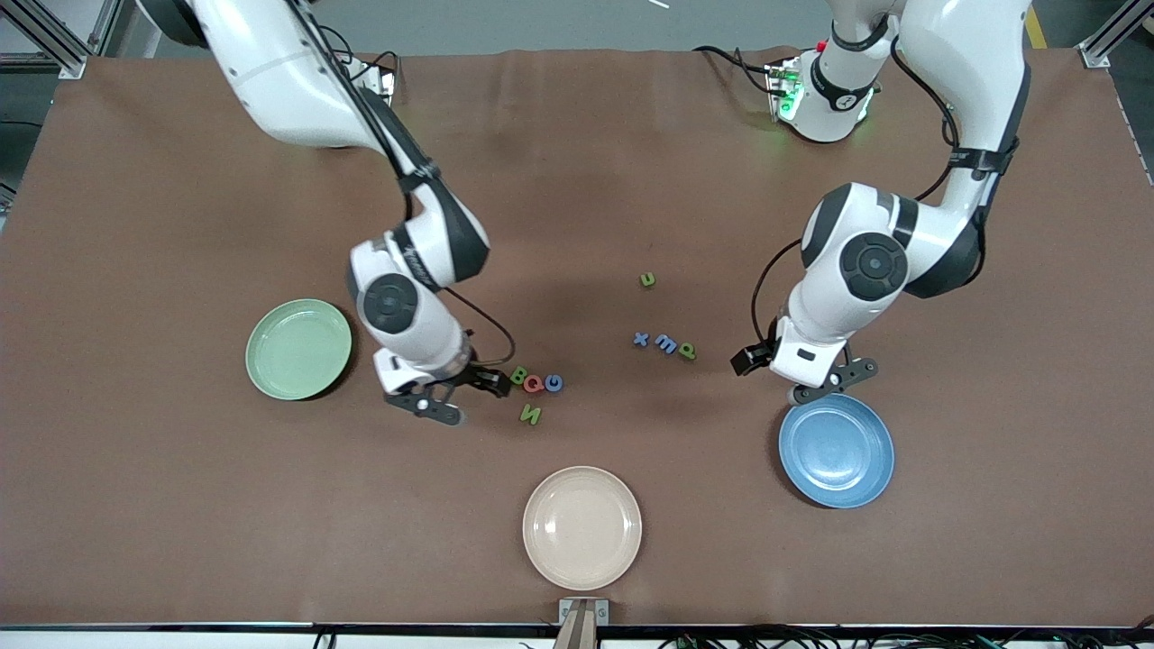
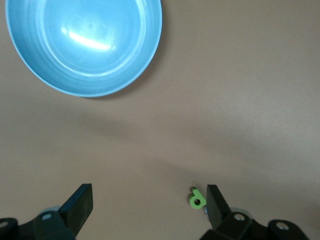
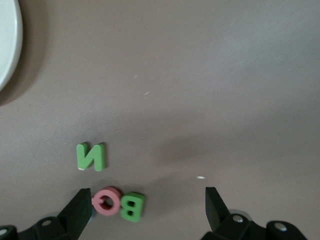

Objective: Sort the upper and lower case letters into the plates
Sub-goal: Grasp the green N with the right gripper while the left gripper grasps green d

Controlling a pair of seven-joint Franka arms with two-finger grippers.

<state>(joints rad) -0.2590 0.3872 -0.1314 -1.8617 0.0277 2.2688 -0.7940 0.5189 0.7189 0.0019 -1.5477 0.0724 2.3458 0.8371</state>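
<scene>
Upper case letters lie in a cluster: green B (image 1: 518, 376), red Q (image 1: 534, 384), blue G (image 1: 553, 383), with green N (image 1: 531, 415) nearer the front camera. My right gripper (image 1: 464, 397) stands open beside them; in its wrist view Q (image 3: 106, 202) and B (image 3: 132, 206) lie between the fingers of the gripper (image 3: 147, 195), N (image 3: 91, 156) just outside. Lower case x (image 1: 641, 340), m (image 1: 666, 343), p (image 1: 687, 351) and u (image 1: 647, 280) lie mid-table. My left gripper (image 1: 829, 383), open and empty, hangs over the blue plate's (image 1: 837, 449) farther rim. The pale green plate (image 1: 298, 349) holds nothing.
A cream-beige plate (image 1: 582, 527) sits near the table's front edge, and its rim (image 3: 7, 45) shows in the right wrist view. The left wrist view shows the blue plate (image 2: 85, 45) and the green p (image 2: 197, 199) beside one finger of the open gripper (image 2: 149, 195).
</scene>
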